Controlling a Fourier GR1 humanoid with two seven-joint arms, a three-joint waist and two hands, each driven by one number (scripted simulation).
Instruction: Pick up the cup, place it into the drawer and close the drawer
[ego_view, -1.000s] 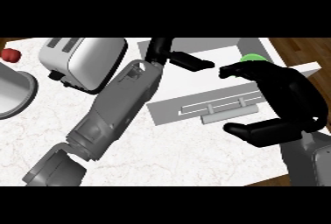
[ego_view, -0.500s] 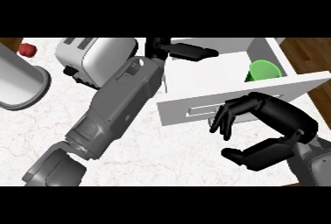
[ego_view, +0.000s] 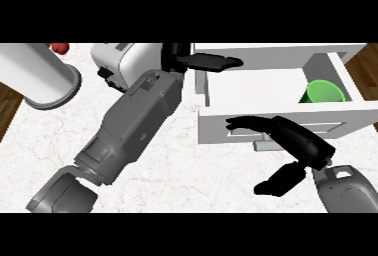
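Cup (ego_view: 325, 92) sits in the open drawer's (ego_view: 251, 87) right end. The right hand (ego_view: 301, 144) reaches its front with extended fingers (ego_view: 247, 121) — the left hand (ego_view: 201, 61) is at its back-left corner.

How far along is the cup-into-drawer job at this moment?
Done: the cup sits inside the open drawer, at its right end, no hand on it. In hand: the right robot hand has open fingers at the drawer's front panel; the left robot hand is by its far left corner. Left: pushing the drawer shut.
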